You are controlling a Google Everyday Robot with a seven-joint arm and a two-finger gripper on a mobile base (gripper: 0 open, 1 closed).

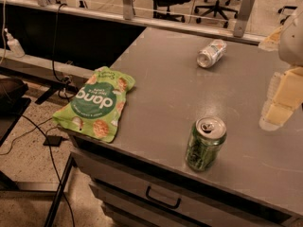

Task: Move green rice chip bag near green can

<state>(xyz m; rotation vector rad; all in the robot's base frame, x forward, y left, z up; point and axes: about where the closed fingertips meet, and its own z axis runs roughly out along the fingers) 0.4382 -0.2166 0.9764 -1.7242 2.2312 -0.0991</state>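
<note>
Table (161, 86): chip bag (97, 103), green can (205, 143), pale can (211, 53); gripper (279, 100) at right.

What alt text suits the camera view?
A green rice chip bag lies on the table at left, apart from an upright green can near the front; a pale can lies farther back; the gripper hovers at right.
</note>
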